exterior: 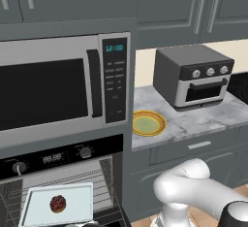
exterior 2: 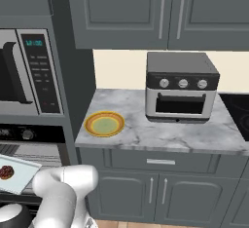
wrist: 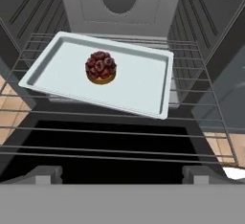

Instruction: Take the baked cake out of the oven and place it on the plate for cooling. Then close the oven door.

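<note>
The oven (exterior: 53, 158) stands open, its cavity lit. On a pulled-out wire rack (wrist: 119, 132) lies a pale blue-grey baking tray (wrist: 143, 84), set askew. The small reddish-brown cake (wrist: 100, 67) sits near the tray's middle, also visible from the base (exterior: 57, 203) (exterior 2: 6, 172). My gripper (wrist: 123, 175) is open, hovering in front of the rack's near edge and short of the tray, with nothing between its fingertips (wrist: 45, 173). The yellow-rimmed plate (exterior: 148, 123) (exterior 2: 104, 123) lies bare on the counter, right of the oven column. I cannot make out the oven door clearly.
A silver microwave (exterior: 48, 90) is built in above the oven. A grey toaster oven (exterior: 193, 75) (exterior 2: 181, 86) stands on the marble counter (exterior 2: 170, 132) behind and right of the plate. A black cooktop (exterior 2: 238, 110) borders the counter's right end. Drawers and cabinets sit below.
</note>
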Motion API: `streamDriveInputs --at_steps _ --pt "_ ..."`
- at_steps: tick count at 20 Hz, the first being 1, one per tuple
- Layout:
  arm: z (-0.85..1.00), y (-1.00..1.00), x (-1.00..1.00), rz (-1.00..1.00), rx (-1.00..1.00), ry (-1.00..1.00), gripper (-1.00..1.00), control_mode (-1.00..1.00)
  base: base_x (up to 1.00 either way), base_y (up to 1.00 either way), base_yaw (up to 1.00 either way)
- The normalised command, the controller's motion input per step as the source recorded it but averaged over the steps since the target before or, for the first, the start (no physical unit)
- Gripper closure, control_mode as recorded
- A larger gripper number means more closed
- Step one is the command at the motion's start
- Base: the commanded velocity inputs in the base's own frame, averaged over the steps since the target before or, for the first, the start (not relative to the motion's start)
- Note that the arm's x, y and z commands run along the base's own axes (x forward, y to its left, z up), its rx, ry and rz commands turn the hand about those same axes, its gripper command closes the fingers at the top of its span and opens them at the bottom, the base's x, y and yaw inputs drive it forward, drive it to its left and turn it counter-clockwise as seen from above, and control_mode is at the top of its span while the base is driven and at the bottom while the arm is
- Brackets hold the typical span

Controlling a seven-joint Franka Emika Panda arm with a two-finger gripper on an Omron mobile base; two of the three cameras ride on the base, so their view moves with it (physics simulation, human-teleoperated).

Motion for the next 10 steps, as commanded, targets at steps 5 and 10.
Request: streamDriveInputs --at_steps 5,10 --pt "0.0 0.18 0.07 0.0 0.0 0.01 -1.0 -1.0 0.0 0.0 0.0" --pt "0.0 0.11 0.21 0.0 0.0 0.01 -1.0 -1.0 0.0 0.0 0.0"
